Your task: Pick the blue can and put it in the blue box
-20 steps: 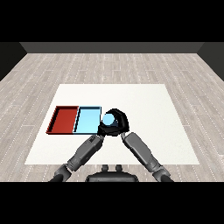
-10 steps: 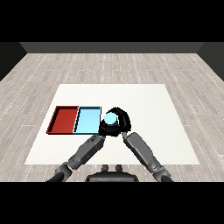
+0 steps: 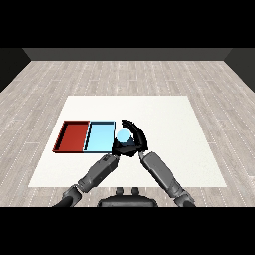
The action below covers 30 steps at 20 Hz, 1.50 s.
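Observation:
The blue can (image 3: pixel 123 136) shows its pale blue top just off the right edge of the light blue tray (image 3: pixel 99 137), beside the middle of that edge. My right hand (image 3: pixel 137 139) is curled round the can from its right and far side. I cannot see whether the can touches the table. My left hand (image 3: pixel 119 149) lies right below the can, close against the right hand, and merges with it into one dark mass. The blue tray holds nothing.
A red tray (image 3: pixel 73 136) lies against the blue tray's left side, with nothing in it. Both trays sit on the left half of the white table (image 3: pixel 169 124), and grey plank floor surrounds the table.
My right hand has opened its fingers around the blue can, which has stayed in about the same spot. The left arm has barely moved.

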Available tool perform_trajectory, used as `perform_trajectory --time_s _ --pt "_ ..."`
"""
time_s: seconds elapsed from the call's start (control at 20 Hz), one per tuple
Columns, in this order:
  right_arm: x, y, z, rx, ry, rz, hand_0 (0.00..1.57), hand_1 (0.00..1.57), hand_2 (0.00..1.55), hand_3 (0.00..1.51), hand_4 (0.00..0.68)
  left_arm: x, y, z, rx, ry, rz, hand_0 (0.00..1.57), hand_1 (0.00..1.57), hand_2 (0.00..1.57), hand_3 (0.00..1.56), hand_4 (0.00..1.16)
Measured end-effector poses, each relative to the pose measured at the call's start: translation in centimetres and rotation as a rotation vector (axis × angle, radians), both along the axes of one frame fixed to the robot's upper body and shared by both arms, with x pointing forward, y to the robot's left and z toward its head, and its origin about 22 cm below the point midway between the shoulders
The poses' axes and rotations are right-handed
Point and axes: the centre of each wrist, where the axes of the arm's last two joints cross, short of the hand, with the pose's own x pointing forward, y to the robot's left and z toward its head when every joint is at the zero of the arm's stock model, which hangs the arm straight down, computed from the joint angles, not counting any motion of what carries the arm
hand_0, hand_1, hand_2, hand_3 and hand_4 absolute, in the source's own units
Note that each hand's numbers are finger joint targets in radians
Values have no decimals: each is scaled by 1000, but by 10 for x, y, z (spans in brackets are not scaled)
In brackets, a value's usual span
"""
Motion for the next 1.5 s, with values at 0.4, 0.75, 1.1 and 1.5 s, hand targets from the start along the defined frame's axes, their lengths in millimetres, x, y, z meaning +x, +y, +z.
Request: perform_trajectory --time_s 0.4,0.75,1.1,1.5 --pt "1 -15 2 47 -20 -45 0 0 0 0 0 5 6 -1 28 -14 43 1571 1571 1571 1533 1149" --pt "-10 -62 5 180 -72 -116 0 0 0 0 0 21 27 5 84 -26 112 1571 1571 1571 1535 1151" --pt "-19 -109 -6 278 -69 -233 0 0 0 0 0 50 87 22 214 -26 203 1571 1571 1571 1525 1151" --pt "-31 -134 -19 309 -47 -271 0 0 0 0 0 76 137 25 480 100 347 1571 1571 1565 1480 1027"
